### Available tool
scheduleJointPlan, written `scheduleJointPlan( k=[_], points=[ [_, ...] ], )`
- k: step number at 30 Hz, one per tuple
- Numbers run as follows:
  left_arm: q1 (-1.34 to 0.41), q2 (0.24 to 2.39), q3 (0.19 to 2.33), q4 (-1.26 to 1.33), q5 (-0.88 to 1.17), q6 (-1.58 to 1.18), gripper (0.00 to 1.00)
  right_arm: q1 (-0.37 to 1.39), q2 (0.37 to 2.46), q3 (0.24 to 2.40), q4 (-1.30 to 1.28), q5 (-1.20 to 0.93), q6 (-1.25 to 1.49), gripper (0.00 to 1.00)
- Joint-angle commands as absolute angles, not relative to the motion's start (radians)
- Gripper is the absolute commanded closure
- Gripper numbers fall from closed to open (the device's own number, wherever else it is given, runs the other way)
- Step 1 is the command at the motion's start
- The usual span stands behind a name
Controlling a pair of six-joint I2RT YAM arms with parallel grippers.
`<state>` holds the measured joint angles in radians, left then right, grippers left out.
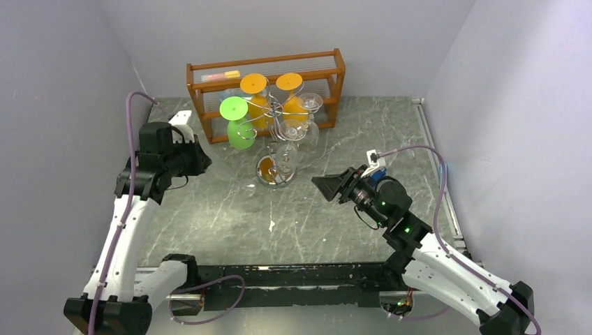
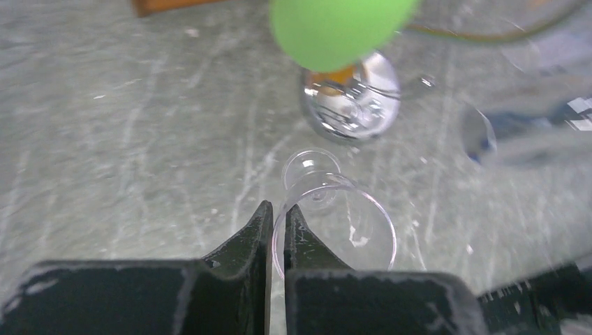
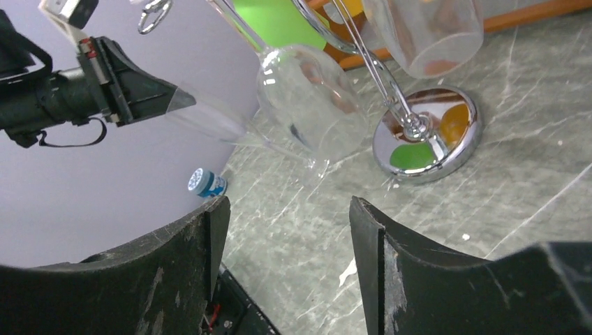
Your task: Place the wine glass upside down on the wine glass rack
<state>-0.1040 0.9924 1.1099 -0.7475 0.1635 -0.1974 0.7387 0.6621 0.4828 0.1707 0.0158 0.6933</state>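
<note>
My left gripper (image 1: 206,162) (image 2: 277,213) is shut on the rim of a clear wine glass (image 2: 338,227). The glass slants down above the table, its foot (image 2: 311,167) pointing away towards the rack. The right wrist view shows this glass (image 3: 209,115) sticking out from the left fingers. The wine glass rack (image 1: 274,139) is a silver wire stand with a round shiny base (image 3: 426,136) (image 2: 349,98), just right of the held glass. My right gripper (image 1: 324,185) (image 3: 283,237) is open and empty, right of the rack.
A green glass (image 1: 237,122), two orange glasses (image 1: 257,98) and clear glasses (image 3: 307,101) hang upside down on the rack. An orange-brown wooden shelf (image 1: 265,70) stands behind it by the back wall. A small blue and white cap (image 3: 207,183) lies by the left wall.
</note>
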Motion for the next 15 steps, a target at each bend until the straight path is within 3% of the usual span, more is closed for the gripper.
scheduleJointPlan(
  k=[1,7,15],
  points=[
    [-0.161,0.961,1.083,-0.751,0.463,-0.132,0.95,0.734,0.635,0.451,0.209,0.026,0.796,0.33],
    [-0.365,0.953,1.095,-0.746,0.541,-0.062,0.95,0.735,0.593,0.421,0.230,0.040,0.892,0.32],
    [-0.512,0.948,1.006,-0.626,0.638,-0.056,0.95,0.735,0.591,0.454,0.063,0.071,1.135,0.32]
  ],
)
